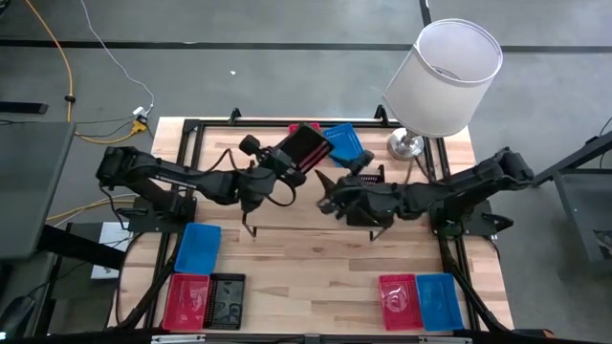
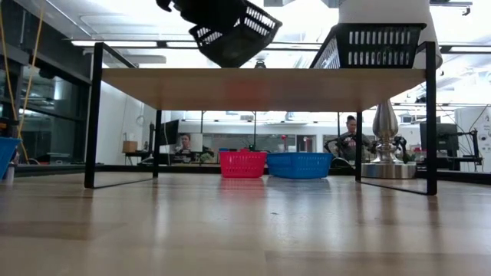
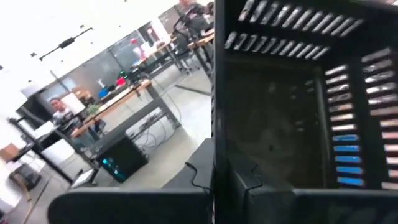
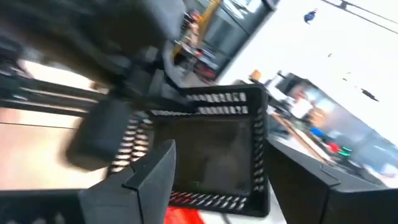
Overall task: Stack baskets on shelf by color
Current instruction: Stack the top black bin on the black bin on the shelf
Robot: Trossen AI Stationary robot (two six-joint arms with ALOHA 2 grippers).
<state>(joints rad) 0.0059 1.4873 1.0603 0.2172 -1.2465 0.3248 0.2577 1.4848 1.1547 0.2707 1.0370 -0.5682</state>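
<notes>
My left gripper (image 1: 279,160) is shut on a black basket (image 1: 306,145) and holds it tilted above the left part of the shelf (image 2: 261,88). In the low view this basket (image 2: 234,31) hangs clear of the wood top. A second black basket (image 2: 376,44) rests by its base on the shelf's right end. My right gripper (image 1: 327,196) is open over the shelf, just to the right of the held basket, touching nothing. A red basket (image 2: 242,163) and a blue basket (image 2: 299,164) stand on the table behind the shelf. My left gripper holds the black basket by one side wall (image 3: 214,134), one finger inside (image 3: 298,202) and one outside (image 3: 130,202). The fingers come level from the table's left. The basket is lifted clear of the shelf and tilted, with its open side turned partly toward the camera above.
A lamp with a white shade (image 1: 445,76) stands at the table's far right corner. Near the front edge lie a blue (image 1: 198,247), a red (image 1: 186,301) and a black basket (image 1: 227,301) on the left. A red (image 1: 397,298) and a blue one (image 1: 438,301) lie on the right.
</notes>
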